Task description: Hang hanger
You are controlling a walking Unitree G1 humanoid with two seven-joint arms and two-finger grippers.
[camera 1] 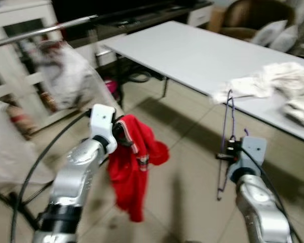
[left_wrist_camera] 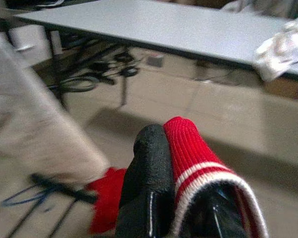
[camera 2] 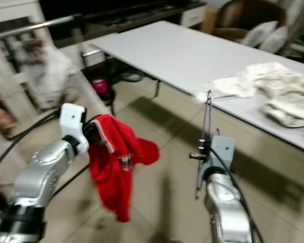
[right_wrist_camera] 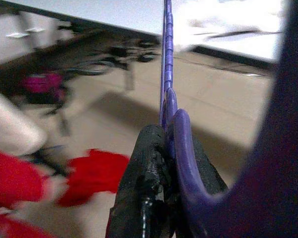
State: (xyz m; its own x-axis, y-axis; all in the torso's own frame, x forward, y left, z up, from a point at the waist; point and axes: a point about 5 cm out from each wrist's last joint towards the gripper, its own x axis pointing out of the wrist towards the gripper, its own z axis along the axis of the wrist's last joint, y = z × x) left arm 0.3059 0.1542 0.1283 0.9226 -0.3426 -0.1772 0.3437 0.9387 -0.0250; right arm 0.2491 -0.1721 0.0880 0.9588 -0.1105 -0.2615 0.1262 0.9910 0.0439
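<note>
Head views: left claw clamps a red sweater above the floor; right claw pinches a purple hanger upright beside the table. Left wrist: fingers pinching the ribbed cuff. Right wrist: fingers tight on the wire. Looks like mid-carry; next, probably thread the hanger into the sweater.

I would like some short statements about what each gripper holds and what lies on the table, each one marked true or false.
1. The left gripper is shut on the red garment. True.
2. The right gripper is empty. False: it is shut on the purple hanger.
3. The red garment lies on the white table. False: it hangs from the left gripper above the floor.
4. Pale cloths lie on the table. True.
</note>
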